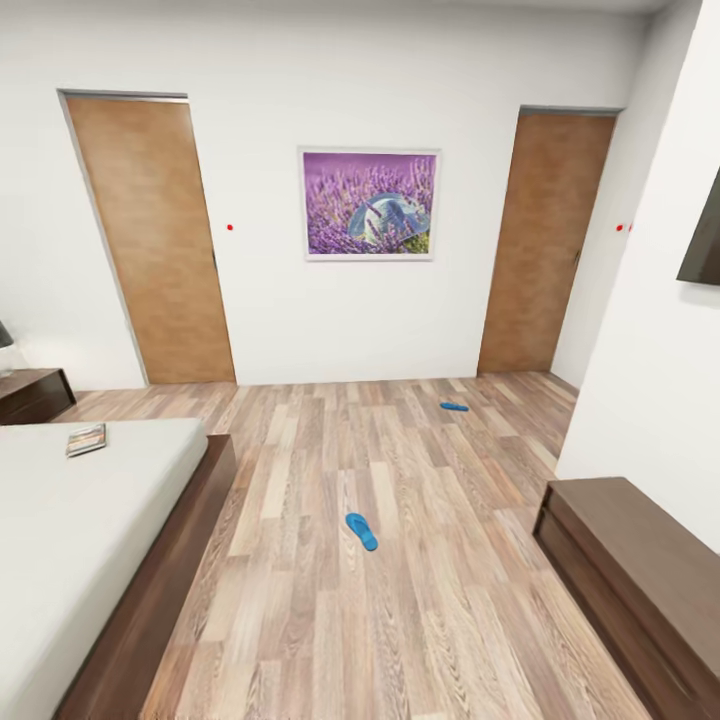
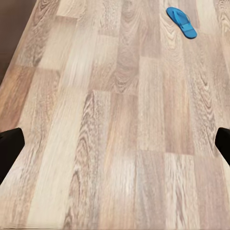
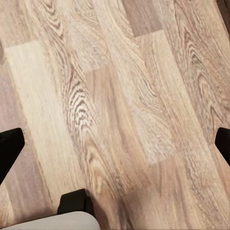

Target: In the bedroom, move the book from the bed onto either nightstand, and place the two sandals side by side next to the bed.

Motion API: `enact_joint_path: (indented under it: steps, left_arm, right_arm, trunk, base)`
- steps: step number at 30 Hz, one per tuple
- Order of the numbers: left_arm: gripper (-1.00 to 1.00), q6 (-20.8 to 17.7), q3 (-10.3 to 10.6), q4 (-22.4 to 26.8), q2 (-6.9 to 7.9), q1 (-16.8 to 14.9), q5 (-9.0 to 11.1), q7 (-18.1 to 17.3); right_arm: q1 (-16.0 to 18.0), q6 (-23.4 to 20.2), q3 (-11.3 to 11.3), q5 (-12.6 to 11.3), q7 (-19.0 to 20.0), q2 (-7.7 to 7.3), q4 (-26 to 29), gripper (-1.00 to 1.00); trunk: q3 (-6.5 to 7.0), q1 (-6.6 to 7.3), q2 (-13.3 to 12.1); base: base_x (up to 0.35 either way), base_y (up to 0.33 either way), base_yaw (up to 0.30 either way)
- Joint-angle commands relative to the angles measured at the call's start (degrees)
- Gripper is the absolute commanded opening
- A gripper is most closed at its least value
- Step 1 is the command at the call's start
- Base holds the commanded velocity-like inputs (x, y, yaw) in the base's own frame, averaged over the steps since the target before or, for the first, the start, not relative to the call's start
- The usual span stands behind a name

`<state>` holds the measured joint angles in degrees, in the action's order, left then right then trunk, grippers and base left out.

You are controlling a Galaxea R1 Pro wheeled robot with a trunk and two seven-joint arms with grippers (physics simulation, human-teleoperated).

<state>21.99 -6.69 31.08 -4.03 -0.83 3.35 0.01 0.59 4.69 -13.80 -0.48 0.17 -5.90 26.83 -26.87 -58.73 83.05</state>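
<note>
The book (image 1: pixel 86 439) lay flat on the bed (image 1: pixel 90 520), close to the mattress corner nearest the nightstand (image 1: pixel 33 393), which stood just beyond that corner against the wall. It looked thin and light, probably a little floppy, so a pinch across one free edge or the spine seemed the surest hold; the soft mattress would likely give under a downward push.

One sandal (image 1: pixel 361 530) rested on the plank floor (image 1: pixel 420 600) off the bed's long side, well apart from the frame; it also showed in the left wrist view (image 2: pixel 182 21). The other sandal (image 1: pixel 453 406) lay farther from the bed, toward the door on the right (image 1: pixel 545 240). Both seemed light, flat and bendy; taking the sole by its side edge, or the thong strap, looked workable.

The left claw (image 2: pixel 115 146) stood wide, its dark fingertips (image 2: pixel 9 148) at opposite borders, holding nothing. The right claw (image 3: pixel 115 148) was likewise wide and empty over bare floor.
</note>
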Motion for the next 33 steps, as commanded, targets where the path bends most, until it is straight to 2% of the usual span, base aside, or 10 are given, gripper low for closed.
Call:
enact_joint_path:
  steps: [1,33]
  left_arm:
    - [1.00,0.16,-0.08,-0.05,-0.05,-0.05,0.34,-0.09]
    - [1.00,0.16,-0.08,-0.05,-0.06,-0.05,0.34,-0.09]
  right_arm:
    - [0.02,0.18,-0.10,-0.03,0.02,0.01,-0.03,1.00]
    - [0.02,0.18,-0.09,0.07,0.07,0.04,-0.03,1.00]
  trunk:
    - [-0.06,0.00,0.03]
    - [-0.06,0.00,0.03]
  base:
    - [0.000,0.000,0.293]
    - [0.000,0.000,0.293]
